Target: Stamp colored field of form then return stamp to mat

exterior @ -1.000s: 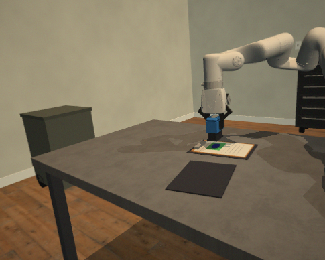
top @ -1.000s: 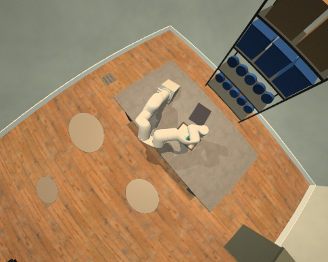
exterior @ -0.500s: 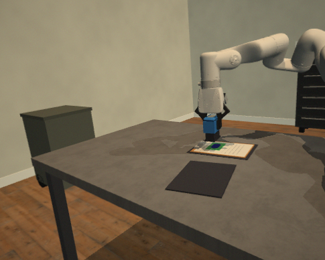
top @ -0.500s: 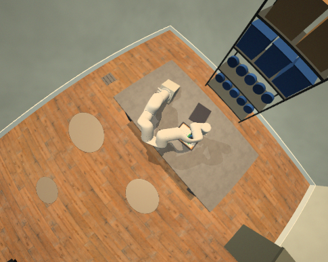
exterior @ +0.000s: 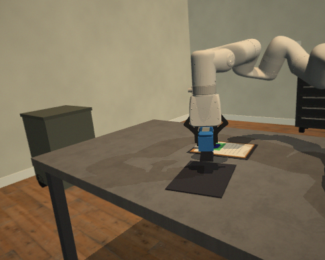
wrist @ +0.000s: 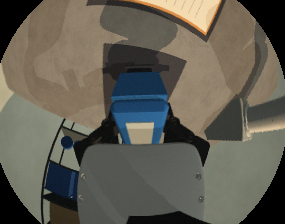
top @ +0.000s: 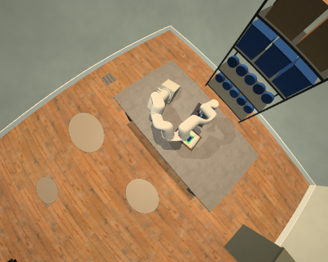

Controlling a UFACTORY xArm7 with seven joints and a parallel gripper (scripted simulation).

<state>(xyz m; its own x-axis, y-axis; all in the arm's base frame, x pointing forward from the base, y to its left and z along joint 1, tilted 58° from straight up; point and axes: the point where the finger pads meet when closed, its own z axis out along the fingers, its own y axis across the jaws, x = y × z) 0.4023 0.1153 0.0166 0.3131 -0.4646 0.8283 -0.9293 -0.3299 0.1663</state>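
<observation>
Gripping the upright blue stamp (exterior: pixel 206 141), the hand (exterior: pixel 206 131) hangs above the mat (exterior: pixel 190 184).

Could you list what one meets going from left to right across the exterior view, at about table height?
Dark green cabinet → dark mat on the table → blue stamp held above the mat in the gripper → form → black drawer unit.
</observation>
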